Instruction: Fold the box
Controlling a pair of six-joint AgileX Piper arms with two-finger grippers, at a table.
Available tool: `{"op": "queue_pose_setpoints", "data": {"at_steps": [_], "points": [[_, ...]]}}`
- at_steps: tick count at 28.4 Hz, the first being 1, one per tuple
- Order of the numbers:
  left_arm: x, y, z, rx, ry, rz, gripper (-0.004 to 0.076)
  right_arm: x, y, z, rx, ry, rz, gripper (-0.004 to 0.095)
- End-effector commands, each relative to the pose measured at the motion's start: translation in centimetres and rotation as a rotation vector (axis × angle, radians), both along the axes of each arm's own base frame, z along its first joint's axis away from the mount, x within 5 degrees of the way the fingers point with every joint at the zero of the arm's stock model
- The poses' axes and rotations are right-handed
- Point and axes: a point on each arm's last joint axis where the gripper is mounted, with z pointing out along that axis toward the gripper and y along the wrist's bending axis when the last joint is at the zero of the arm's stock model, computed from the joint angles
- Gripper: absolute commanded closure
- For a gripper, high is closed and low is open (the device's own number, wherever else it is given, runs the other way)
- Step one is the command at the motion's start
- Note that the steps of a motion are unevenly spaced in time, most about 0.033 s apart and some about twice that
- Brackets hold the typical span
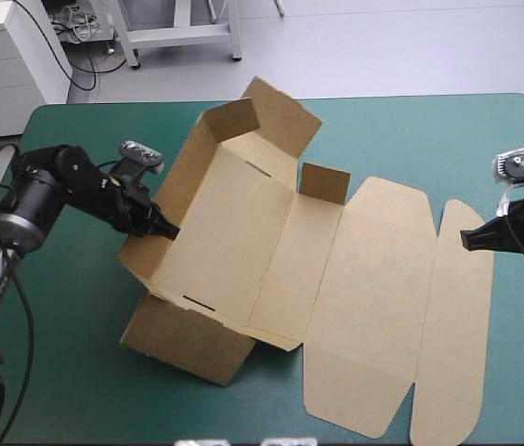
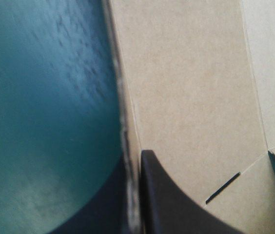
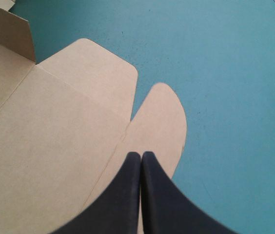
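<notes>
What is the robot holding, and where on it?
The left gripper pinches the brown box by the top edge of its raised left wall. The right gripper is shut and holds nothing.

I find the light bright and even. The box [image 2: 186, 97] casts a soft shadow on the teal-green cover [image 2: 40, 97] beside its raised wall.
</notes>
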Motion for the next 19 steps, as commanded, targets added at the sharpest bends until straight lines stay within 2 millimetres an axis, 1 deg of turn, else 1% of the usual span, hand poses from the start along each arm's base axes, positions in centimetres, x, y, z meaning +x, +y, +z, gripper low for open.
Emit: {"op": "queue_pose_setpoints", "data": {"at_steps": [1,2,5,7,14,19], "points": [[-0.6,-2.9,5.8,0.071,-0.273,-0.096,0.0731,-0.3,-0.1,1.5,-0.013,-0.101,-0.004,0.0930],[-0.8,-3.8,7.2,0.118,-0.346,-0.133,0.0731,-0.3,-0.1,1.5,-0.013,-0.104,-0.005,0.0930],[-0.8,-4.6,9.1,0.229,-0.462,-0.165,0.0731,-0.2,-0.1,1.5,-0.013,-0.105,-0.005,0.0930],[-0.7,-4.9,9.8,0.297,-0.543,-0.178,0.0731,-0.2,-0.1,1.5,-0.013,-0.106,-0.005,0.0930],[-1.2,-7.1,10.6,0.423,-0.700,-0.323,0.0731,-0.1,-0.1,1.7,-0.014,-0.125,-0.006,0.0930],[-0.5,-8.4,11.1,0.452,-0.888,-0.359,0.0732,-0.1,-0.1,1.7,-0.014,-0.129,-0.006,0.0930]]}}
